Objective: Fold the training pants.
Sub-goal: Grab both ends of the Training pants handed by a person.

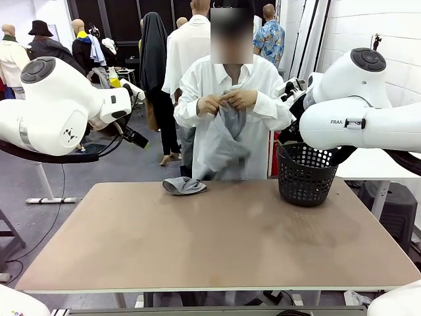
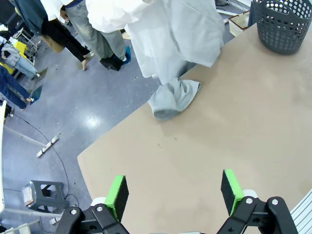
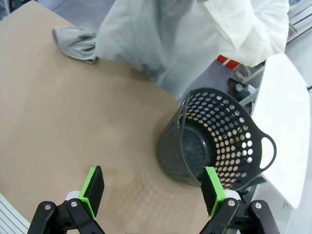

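A person in a white shirt stands at the table's far side and holds the light grey training pants (image 1: pixel 227 141) up at chest height with both hands (image 1: pixel 227 101). One leg end of the pants (image 1: pixel 185 185) rests bunched on the table's far edge; it also shows in the left wrist view as a grey bundle (image 2: pixel 174 99) and in the right wrist view (image 3: pixel 75 41). My left gripper (image 2: pixel 174 192) hovers open above the near table, with nothing between its green pads. My right gripper (image 3: pixel 153 189) is open too, high over the table beside the basket.
A black mesh basket (image 1: pixel 305 174) stands on the far right of the brown table (image 1: pixel 217 243), close under my right arm (image 1: pixel 358 108); its inside (image 3: pixel 195 146) looks empty. A white side table (image 3: pixel 287 126) stands beyond the basket.
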`<action>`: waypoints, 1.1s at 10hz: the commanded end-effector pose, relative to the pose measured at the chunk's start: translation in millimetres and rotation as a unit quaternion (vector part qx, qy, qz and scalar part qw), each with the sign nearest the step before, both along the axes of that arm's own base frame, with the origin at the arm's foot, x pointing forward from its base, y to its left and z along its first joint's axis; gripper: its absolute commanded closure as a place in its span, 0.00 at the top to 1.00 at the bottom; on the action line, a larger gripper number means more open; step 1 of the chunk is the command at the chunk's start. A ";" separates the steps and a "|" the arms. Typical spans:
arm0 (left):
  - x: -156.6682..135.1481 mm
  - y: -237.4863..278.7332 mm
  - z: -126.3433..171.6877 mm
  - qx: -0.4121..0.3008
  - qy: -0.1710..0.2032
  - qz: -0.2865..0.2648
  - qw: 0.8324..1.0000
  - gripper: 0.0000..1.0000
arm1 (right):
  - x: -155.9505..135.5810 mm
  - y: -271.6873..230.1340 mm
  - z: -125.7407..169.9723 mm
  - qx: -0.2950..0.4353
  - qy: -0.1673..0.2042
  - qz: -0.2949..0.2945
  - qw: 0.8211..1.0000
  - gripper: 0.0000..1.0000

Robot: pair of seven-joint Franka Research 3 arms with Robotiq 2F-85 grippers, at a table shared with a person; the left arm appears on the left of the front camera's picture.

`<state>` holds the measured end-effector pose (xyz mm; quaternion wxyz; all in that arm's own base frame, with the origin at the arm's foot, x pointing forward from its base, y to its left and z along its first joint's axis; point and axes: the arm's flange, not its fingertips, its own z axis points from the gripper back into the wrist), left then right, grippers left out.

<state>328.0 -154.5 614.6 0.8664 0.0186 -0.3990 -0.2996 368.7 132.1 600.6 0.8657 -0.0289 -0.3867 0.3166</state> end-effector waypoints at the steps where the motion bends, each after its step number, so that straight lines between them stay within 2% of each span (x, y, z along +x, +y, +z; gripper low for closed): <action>1: 0.1 0.7 -0.1 0.003 -0.001 -0.001 1.000 1.00 | -0.1 0.3 0.7 0.000 -0.001 0.001 1.000 1.00; 11: 0.1 0.7 -0.1 0.003 -0.001 -0.001 1.000 1.00 | -0.1 0.3 0.7 0.000 -0.001 0.001 1.000 1.00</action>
